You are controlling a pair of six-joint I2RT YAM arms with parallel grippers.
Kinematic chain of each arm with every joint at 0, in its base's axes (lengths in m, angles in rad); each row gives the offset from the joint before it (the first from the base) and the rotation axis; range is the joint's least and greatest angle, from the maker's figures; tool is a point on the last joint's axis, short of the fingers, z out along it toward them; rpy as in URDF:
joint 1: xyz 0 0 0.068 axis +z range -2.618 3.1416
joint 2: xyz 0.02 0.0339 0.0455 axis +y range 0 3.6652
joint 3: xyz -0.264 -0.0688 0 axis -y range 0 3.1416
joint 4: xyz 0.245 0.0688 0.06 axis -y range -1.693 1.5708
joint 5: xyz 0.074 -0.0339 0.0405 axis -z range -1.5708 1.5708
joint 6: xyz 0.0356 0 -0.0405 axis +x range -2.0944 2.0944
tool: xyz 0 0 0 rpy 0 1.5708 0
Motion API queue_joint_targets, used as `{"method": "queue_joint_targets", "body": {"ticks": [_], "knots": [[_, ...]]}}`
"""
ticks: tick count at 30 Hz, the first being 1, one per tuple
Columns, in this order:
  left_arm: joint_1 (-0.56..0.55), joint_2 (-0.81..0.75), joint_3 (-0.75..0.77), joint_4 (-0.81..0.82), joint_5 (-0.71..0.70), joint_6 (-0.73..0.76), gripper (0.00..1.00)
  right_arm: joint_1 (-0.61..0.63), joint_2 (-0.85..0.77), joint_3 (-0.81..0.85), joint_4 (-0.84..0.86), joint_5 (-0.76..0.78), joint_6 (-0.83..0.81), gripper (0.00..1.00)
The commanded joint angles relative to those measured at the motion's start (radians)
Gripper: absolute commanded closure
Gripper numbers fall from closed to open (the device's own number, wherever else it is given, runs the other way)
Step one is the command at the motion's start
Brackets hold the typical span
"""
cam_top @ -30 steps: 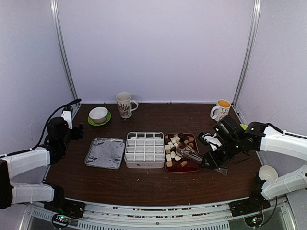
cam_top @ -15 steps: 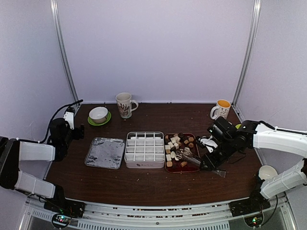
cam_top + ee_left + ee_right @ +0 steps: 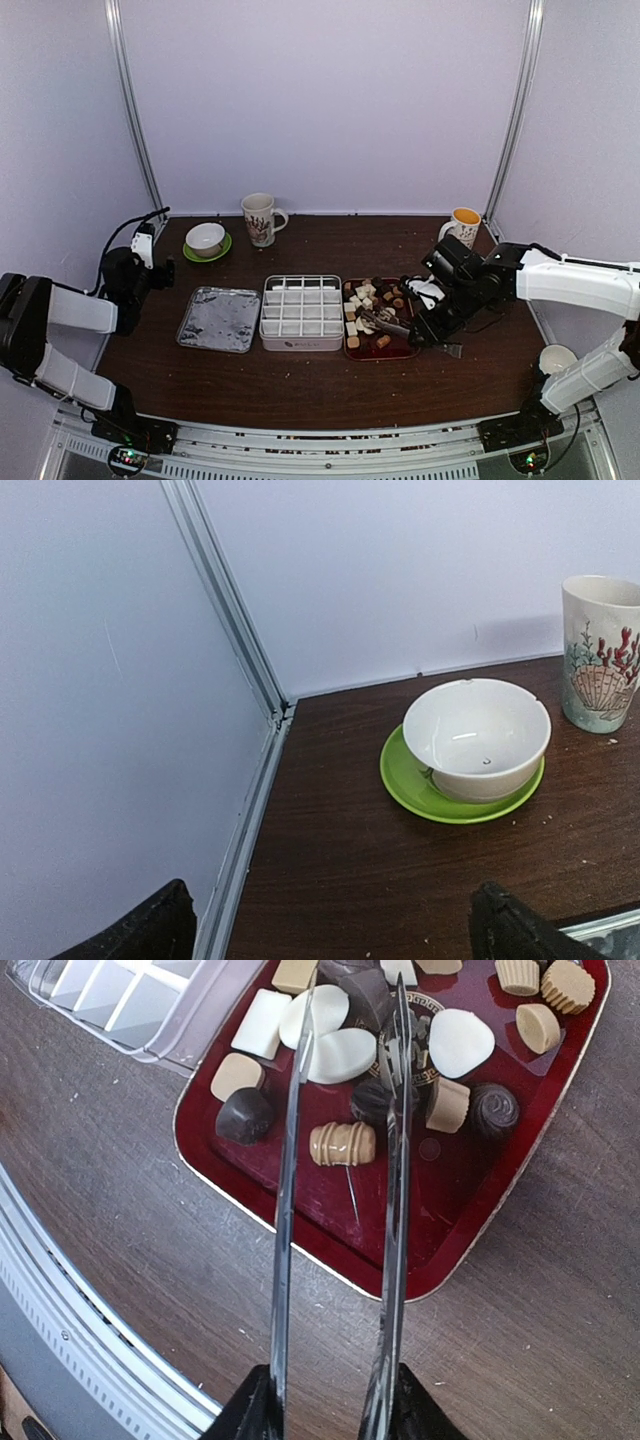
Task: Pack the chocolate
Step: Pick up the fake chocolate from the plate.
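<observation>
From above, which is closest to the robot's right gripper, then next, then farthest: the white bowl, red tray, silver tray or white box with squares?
From the right gripper:
1. Red tray, right beside it.
2. White box, in the middle.
3. Silver tray, left of the box.
4. White bowl, back left corner.

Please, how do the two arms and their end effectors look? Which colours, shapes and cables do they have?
The left arm and the right arm have white tubular links joined by black joints. A thin black cable loops above the left arm. The left end effector has black, rough-surfaced fingers. The right end effector is black too.
</observation>
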Motion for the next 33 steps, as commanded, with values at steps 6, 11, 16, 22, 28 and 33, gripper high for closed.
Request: {"method": "queue_joint_targets", "body": {"ticks": [6, 11, 16, 22, 28, 33], "knots": [[0.041, 0.033, 0.066, -0.006, 0.047, -0.034, 0.02, 0.005, 0.019, 0.052, -0.007, 0.012, 0.016, 0.63], [0.047, 0.034, 0.069, -0.014, 0.051, -0.041, 0.02, 0.004, 0.001, 0.057, -0.035, -0.005, 0.02, 0.6], [0.051, 0.029, 0.033, 0.044, 0.044, -0.051, 0.02, 0.003, -0.015, 0.041, -0.056, -0.03, 0.046, 0.6], [0.07, 0.051, -0.042, 0.192, 0.098, -0.054, 0.02, 0.004, -0.028, 0.004, -0.037, -0.084, 0.089, 0.6], [0.069, 0.058, -0.043, 0.2, 0.087, -0.058, 0.02, 0.004, -0.002, -0.002, -0.025, -0.091, 0.097, 0.6], [0.069, 0.063, -0.045, 0.215, 0.091, -0.055, 0.02, 0.003, 0.009, -0.002, -0.023, -0.081, 0.103, 0.63]]}}
